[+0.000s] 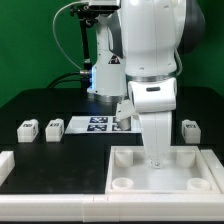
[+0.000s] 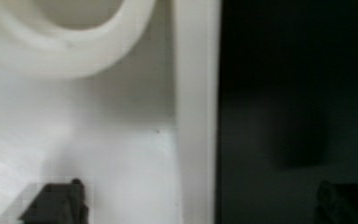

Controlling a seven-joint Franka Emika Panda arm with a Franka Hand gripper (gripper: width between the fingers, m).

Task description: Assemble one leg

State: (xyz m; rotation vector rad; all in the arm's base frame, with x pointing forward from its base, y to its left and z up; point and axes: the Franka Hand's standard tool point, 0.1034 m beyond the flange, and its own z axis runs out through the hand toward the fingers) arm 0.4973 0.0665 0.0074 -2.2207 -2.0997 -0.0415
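My gripper point(image 1: 155, 160) hangs low over the far edge of the large white tray point(image 1: 120, 158), near one of its round corner sockets point(image 1: 155, 162). In the wrist view the gripper point(image 2: 199, 203) is open and empty. One fingertip point(image 2: 55, 202) is over the tray floor and the other over the dark table, so the fingers straddle the tray's wall point(image 2: 195, 100). A round socket point(image 2: 60, 40) shows beyond. Two legs point(image 1: 27, 127) point(image 1: 53, 127), small white tagged blocks, lie on the table at the exterior view's left. A third leg point(image 1: 189, 128) lies at the right.
The marker board point(image 1: 95, 123) lies flat behind the tray, partly hidden by the arm. A white block point(image 1: 5, 165) sits at the exterior view's left edge. The robot's base point(image 1: 105, 75) stands at the back.
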